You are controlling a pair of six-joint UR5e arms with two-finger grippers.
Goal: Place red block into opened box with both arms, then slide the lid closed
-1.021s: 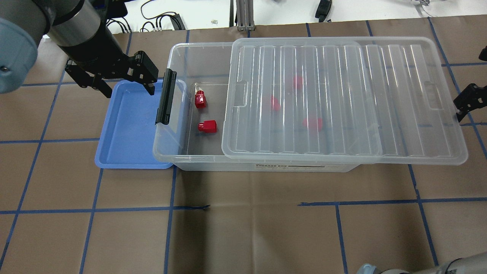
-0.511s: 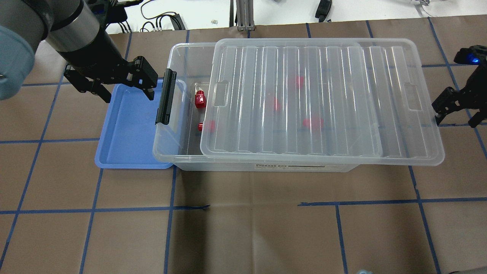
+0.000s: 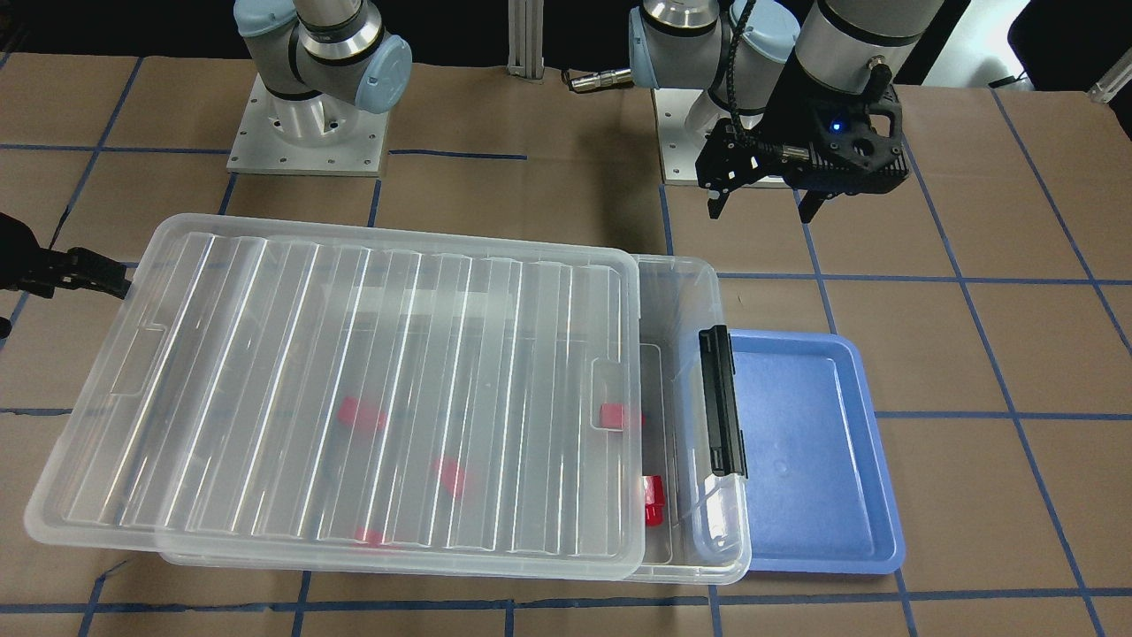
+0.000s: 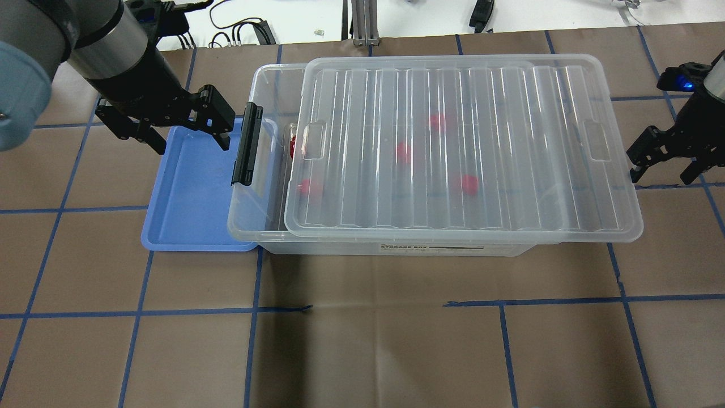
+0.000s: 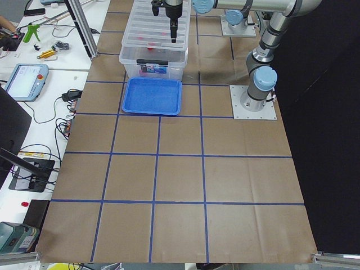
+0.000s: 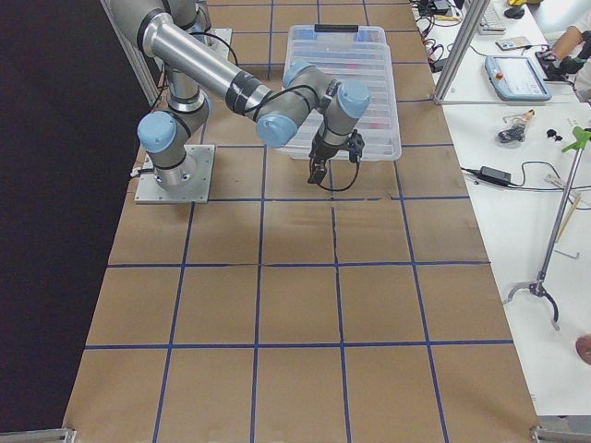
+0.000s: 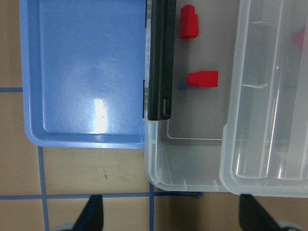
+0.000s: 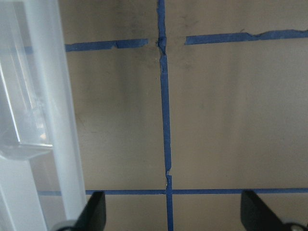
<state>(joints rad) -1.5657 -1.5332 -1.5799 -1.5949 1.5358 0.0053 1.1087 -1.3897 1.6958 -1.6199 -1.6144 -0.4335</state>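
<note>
1. Since the earlier picture the lid has slid further toward the black latch. The right gripper has followed behind it, and the left gripper has hardly moved.
2. The lid now lies on the box and covers most of it. Only a narrow strip at the latch end is open, and the opposite short end still overhangs.
3. In the left wrist view the red block lies on the box floor in that strip, with a second one near it. Others show faintly through the lid.
4. The right gripper has its fingers spread and holds nothing. One finger seems to be against the lid's short rim.
5. The left gripper is also spread wide and empty, and it hangs above the far edge of the blue tray.
6. I judge the lid to be light, thin, smooth and a little flexible, so it should glide easily but may turn askew. It is better to push it at the middle of the short rim, near the tab recess, than to pinch it.
</note>
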